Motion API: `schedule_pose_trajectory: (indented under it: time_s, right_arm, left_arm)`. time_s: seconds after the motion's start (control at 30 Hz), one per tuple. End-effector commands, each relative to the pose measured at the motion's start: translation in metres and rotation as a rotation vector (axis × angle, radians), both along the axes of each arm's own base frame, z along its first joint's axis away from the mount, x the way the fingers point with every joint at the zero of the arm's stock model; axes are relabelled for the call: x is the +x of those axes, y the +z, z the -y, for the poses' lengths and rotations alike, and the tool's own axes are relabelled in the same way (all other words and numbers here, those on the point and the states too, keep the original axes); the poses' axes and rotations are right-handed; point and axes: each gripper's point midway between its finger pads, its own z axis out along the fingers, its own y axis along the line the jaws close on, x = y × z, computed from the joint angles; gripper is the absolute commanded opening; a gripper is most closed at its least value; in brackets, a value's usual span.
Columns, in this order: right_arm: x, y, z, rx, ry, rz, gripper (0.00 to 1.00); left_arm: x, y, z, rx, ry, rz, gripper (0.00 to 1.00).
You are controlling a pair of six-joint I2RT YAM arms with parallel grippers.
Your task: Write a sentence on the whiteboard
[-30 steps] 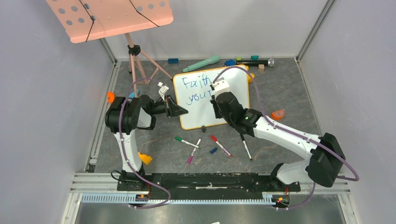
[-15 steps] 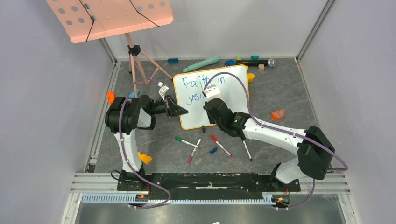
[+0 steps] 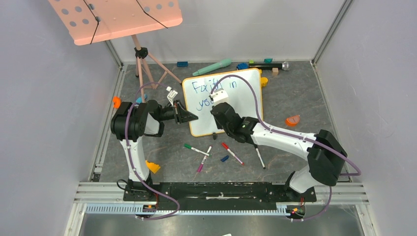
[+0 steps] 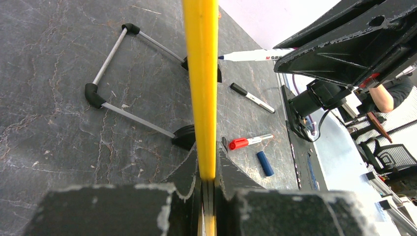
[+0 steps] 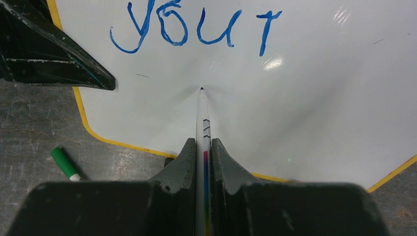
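My left gripper [image 4: 207,183] is pressed tight on the orange-yellow frame of the whiteboard [image 4: 201,73], pinching its left edge. The board sits propped in the middle of the dark table [image 3: 305,93], between my two arms. One black clip foot [image 3: 214,134] shows at its lower edge. My right gripper [image 5: 203,147] is clamped on a white marker [image 5: 203,115], whose dark tip meets its own reflection on the bare white just below the word "your". The sentence [image 5: 196,27] is in blue. The top line is partly hidden by my right wrist in the overhead view, with "in" readable at its end, and "your" is under it. On the table near the board's lower edge lie a green-capped marker [image 3: 195,149], a red-capped marker [image 3: 231,153], a black marker [image 3: 258,156] and a small blue cap [image 3: 224,158]
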Motion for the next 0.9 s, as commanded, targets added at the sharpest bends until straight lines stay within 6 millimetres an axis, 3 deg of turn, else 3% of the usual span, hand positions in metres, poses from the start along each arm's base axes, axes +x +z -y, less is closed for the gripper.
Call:
schedule_pose_trajectory:
  time_s: [0.0,0.5,0.67,0.87]
  right_arm:
    - [0.015,0.024,-0.009,0.044,-0.046,0.067,0.0]
    - [0.012,0.007,-0.021,0.023,0.009,0.016,0.0]
    - [0.007,-0.001,-0.011,-0.004,0.0,0.003,0.0]
    - [0.006,0.002,0.007,-0.034,-0.056,0.018,0.0]
  left_arm:
    - [-0.006,0.012,0.003,0.01,-0.066,0.213,0.02]
    - [-0.006,0.012,0.003,0.01,-0.066,0.215,0.02]
    - [-0.006,0.012,0.003,0.01,-0.066,0.214,0.02]
    - [-0.006,0.012,0.003,0.01,-0.068,0.214,0.02]
